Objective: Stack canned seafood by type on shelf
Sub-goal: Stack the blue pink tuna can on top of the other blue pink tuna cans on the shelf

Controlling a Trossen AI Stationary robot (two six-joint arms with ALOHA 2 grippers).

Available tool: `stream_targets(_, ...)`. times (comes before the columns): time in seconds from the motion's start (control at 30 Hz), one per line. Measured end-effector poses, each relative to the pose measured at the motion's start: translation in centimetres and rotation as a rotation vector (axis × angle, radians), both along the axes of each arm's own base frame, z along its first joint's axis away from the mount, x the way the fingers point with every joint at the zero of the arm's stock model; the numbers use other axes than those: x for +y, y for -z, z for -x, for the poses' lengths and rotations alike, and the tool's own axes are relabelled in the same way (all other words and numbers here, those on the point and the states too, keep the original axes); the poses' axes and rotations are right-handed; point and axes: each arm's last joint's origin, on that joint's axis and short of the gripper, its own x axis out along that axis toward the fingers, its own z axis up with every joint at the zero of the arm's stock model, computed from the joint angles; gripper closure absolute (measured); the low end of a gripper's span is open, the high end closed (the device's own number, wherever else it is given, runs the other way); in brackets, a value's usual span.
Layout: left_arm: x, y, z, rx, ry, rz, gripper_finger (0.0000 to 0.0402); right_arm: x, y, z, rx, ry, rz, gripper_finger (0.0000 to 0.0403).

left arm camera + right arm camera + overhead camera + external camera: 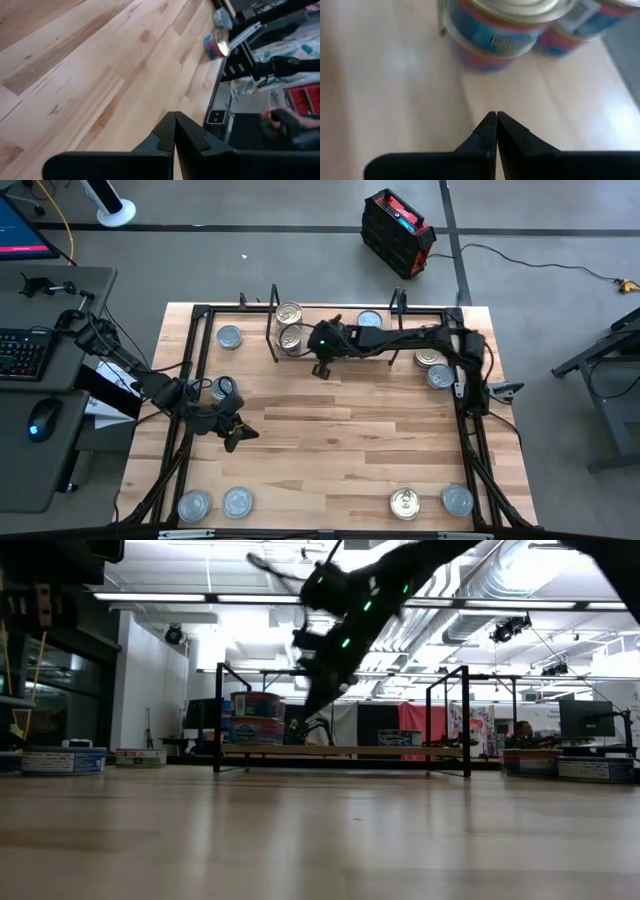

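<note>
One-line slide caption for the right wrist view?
Shut right gripper hovers over the shelf board, facing stacked gold-lidded tins.

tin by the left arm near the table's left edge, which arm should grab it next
Left. Its end effector is shut, empty, beside that tin; the right end effector is by the shelf.

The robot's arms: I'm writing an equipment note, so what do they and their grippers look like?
Both arms are dark, slim and jointed, with black cables along them. The right arm shows small green lights near the wrist. The right gripper and left gripper each have two matte black, wedge-shaped fingers tapering to narrow tips.
</note>
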Motion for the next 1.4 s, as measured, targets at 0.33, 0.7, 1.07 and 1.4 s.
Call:
stream_targets(0.33, 1.8, -0.3, -1.1, -0.058, -0.104, -0.109, 0.0402, 7.1, -1.5, 6.2, 0.286, -0.099, -0.334, 0.0403)
stream_targets(0.7, 3.5, -0.7, -2.2, -0.107, -0.130, -0.175, 0.0402, 12.8, 2.3, 22.2, 0.168, 0.459, -0.550, 0.0403)
stream_targets(1.07, 4.6, -0.7, -2.5, -0.101, -0.186, -0.179, 0.0402, 5.3, 1.5, 27.3, 0.026, 1.129, -0.230, 0.0403)
stream_targets(1.4, 4.6, -0.7, -2.5, -0.101, -0.190, -0.173, 0.0401, 0.8, 2.8, 27.3, 0.063, 1.252, -0.164, 0.0403)
